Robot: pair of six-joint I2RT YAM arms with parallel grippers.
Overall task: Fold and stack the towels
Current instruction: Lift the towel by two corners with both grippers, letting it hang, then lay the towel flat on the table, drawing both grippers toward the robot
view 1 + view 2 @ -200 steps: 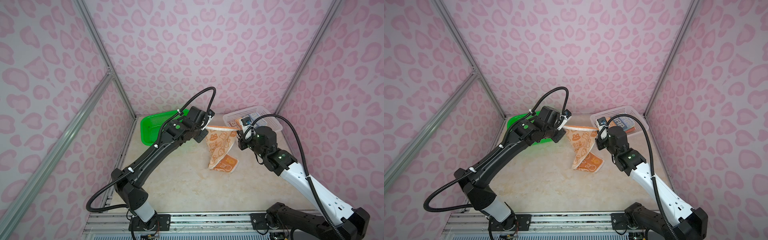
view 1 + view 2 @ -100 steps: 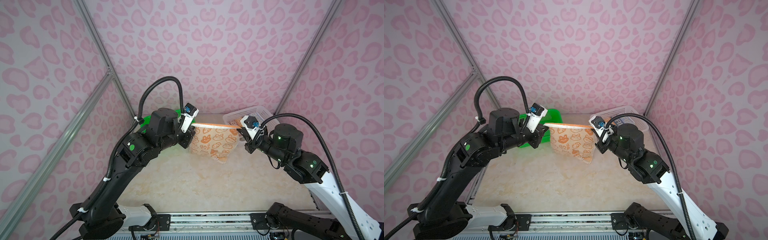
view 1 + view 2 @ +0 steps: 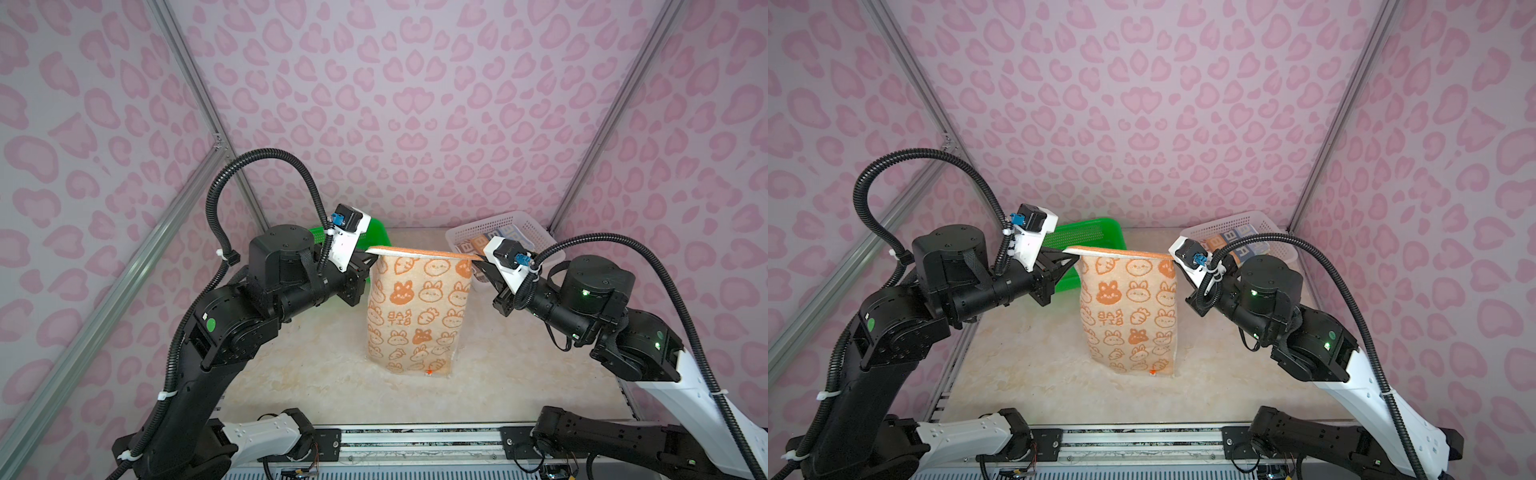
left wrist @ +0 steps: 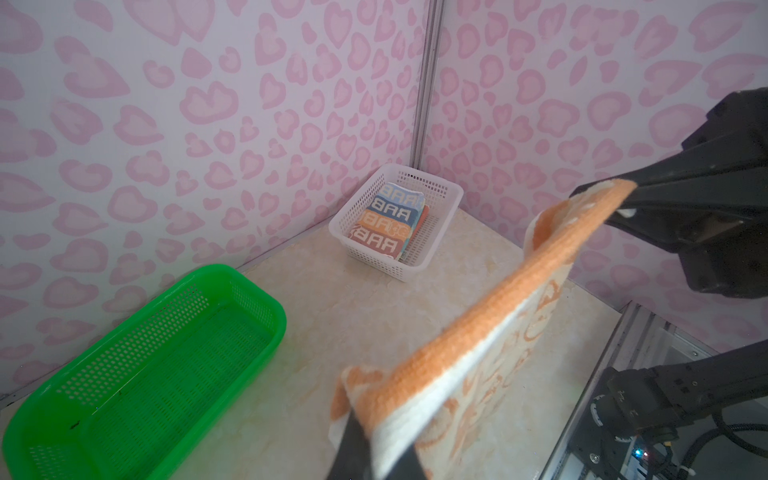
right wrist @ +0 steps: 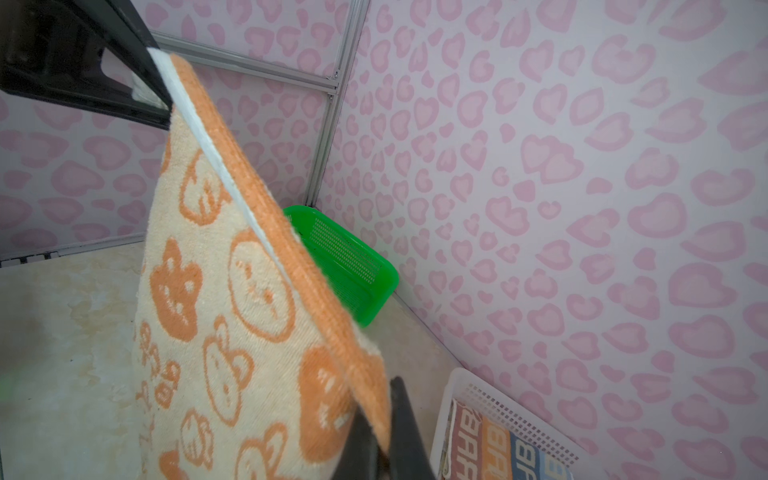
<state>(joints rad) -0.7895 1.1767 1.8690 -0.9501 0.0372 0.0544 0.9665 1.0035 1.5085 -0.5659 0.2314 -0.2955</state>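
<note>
— What is held in the pincers?

— The left pincer (image 3: 369,257) is pressed together on one top corner of the orange rabbit towel (image 3: 417,316). The right pincer (image 3: 478,261) is pinched on the other top corner. The top hem is drawn taut between them at the centre of the frame.

— What is changed against the earlier frame?

— There the towel is shown bunched and twisted, low in the upper middle of the frame, with both arms stretched far out. Now it is raised and hung flat at full length over the table (image 3: 316,374). Whether the lower hem is touching cannot be told.

— What is meant for the task?

— The cloth is judged ready to be laid down and folded. Folded striped towels (image 4: 388,220) are already stacked in the white basket (image 4: 370,251). Nothing is seen in the green basket (image 4: 166,353).
</note>
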